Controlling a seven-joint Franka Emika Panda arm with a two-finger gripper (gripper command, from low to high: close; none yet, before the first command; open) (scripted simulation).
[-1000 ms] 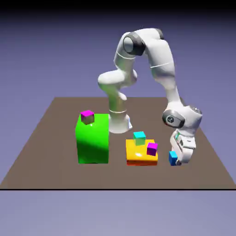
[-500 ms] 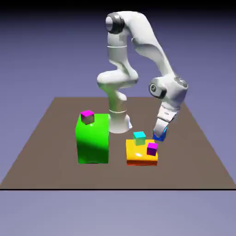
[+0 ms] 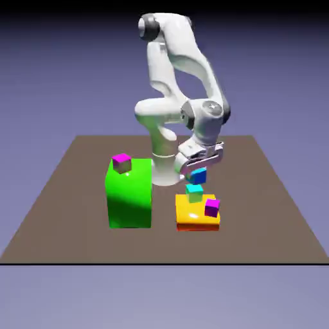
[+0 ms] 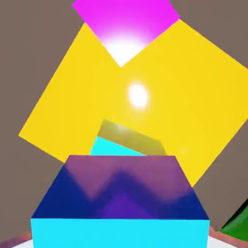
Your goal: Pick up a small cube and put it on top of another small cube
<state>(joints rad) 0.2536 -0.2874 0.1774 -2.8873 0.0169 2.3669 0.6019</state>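
Exterior view: blue cube [image 3: 198, 176] just above cyan-topped cube [image 3: 194, 193], table edges [image 3: 58, 247] well apart.

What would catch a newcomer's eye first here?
Probably the big green block at the exterior view's left, a magenta cube on top. Next, the blue cube held in the pincer, above the cyan-topped cube on the yellow-orange block; that block fills much of the hand view.

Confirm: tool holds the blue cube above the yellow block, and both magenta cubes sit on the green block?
Not both: only one magenta cube is on the green block; the other sits on the yellow block, per the exterior view. Rest stands.
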